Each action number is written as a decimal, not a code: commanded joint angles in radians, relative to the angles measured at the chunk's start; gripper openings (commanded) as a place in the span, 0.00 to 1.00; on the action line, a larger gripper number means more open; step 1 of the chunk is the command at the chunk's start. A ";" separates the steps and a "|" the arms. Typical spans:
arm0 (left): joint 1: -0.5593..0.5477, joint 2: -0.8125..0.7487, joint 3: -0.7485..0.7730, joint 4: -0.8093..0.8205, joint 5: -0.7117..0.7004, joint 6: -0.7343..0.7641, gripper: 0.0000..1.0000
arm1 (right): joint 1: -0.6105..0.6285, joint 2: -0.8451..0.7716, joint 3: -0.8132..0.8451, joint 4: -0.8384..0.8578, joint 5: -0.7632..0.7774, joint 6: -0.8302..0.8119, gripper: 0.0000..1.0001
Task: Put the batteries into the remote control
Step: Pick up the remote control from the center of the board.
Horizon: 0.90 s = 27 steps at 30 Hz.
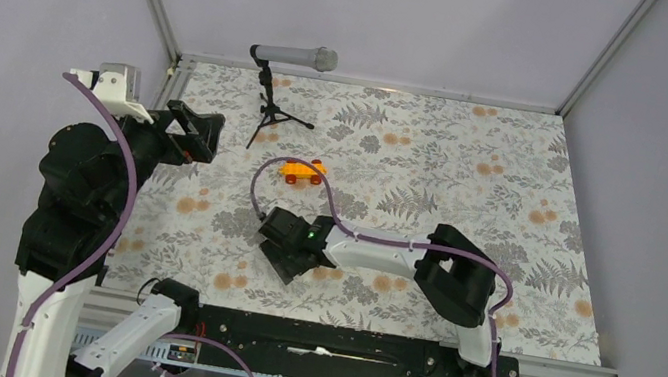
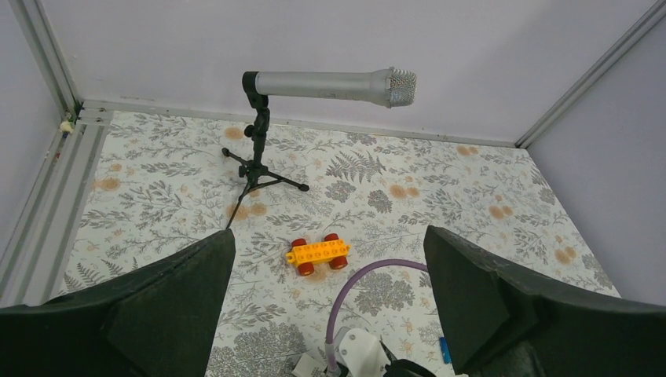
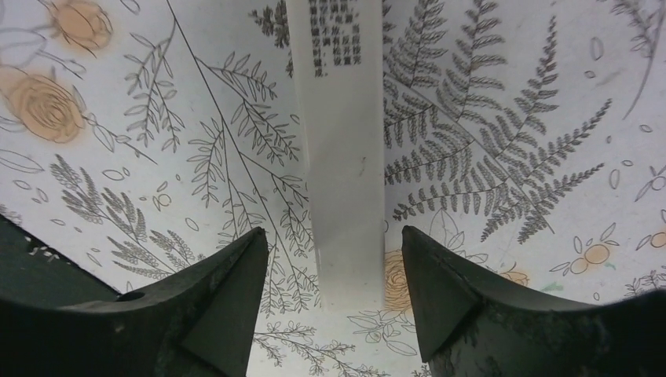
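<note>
A white bar [image 3: 345, 157] with small printed text lies flat on the floral mat. I cannot tell whether it is the remote control's body or its back cover. My right gripper [image 3: 334, 232] is open and low over it, a finger on each side of its near end, not touching. In the top view the right gripper [image 1: 285, 250] hides the bar. A small blue battery [image 2: 444, 349] lies on the mat by the right arm's wrist. The orange battery is out of view. My left gripper [image 2: 329, 236] is open and empty, raised at the left [image 1: 200, 132].
An orange toy car with red wheels [image 1: 302, 170] stands mid-mat, just beyond the right gripper. A grey microphone on a black tripod [image 1: 277, 88] stands at the back. A purple cable [image 1: 263, 177] loops from the right arm past the car. Metal rails edge the mat.
</note>
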 commanded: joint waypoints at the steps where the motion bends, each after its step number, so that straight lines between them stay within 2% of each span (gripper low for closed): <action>1: -0.007 -0.011 0.013 0.033 -0.028 0.013 0.99 | 0.015 0.031 0.056 -0.084 0.004 -0.032 0.67; 9: -0.007 -0.019 0.000 0.032 -0.033 0.007 0.99 | 0.016 0.038 0.037 -0.068 0.033 -0.019 0.46; 14: -0.007 -0.023 -0.006 0.032 -0.030 -0.010 0.99 | 0.016 0.015 0.011 -0.042 0.073 -0.008 0.27; 19: -0.007 -0.019 -0.031 0.032 0.026 -0.048 0.99 | 0.014 -0.069 -0.027 -0.010 0.116 0.025 0.24; 22: -0.007 -0.011 -0.067 0.059 0.176 -0.032 0.99 | 0.010 -0.137 -0.042 -0.008 0.124 0.055 0.24; 27: -0.007 0.026 -0.106 0.113 0.278 -0.005 0.99 | -0.070 -0.322 -0.132 0.006 0.033 0.100 0.24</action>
